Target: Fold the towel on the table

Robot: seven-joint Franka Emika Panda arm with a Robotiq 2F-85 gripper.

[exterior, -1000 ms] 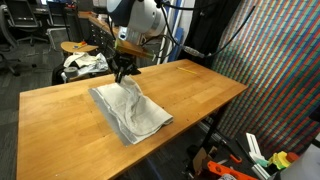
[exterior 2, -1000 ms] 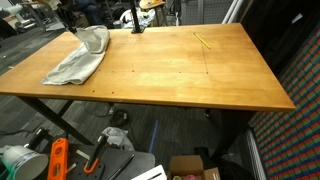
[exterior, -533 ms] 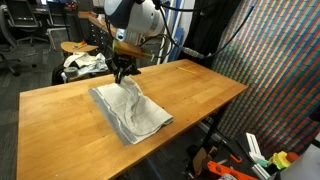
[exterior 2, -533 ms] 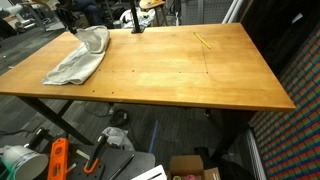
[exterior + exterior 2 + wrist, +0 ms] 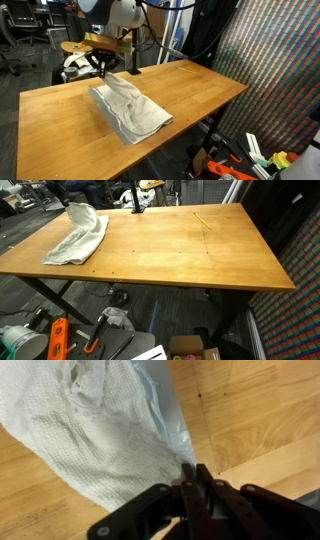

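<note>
In an exterior view the pale towel (image 5: 130, 108) lies rumpled across the middle of the wooden table (image 5: 200, 88). Its far corner is drawn up off the wood under the gripper (image 5: 104, 70), which hangs just above the cloth's far-left end. In an exterior view from across the table the towel (image 5: 78, 235) sits on the left of the picture (image 5: 180, 250). One end rises in a soft peak while the rest trails flat toward the near edge. In the wrist view the gripper (image 5: 189, 478) has its jaws pinched together on the edge of the towel (image 5: 110, 430), and the waffle weave hangs away from the pinch in loose folds over the table (image 5: 250, 410). The cloth looks light, limp and not slippery. It should drape rather than hold a shape, so a corner or hem is the best place to hold it, carried low so the fold lands flat.
</note>
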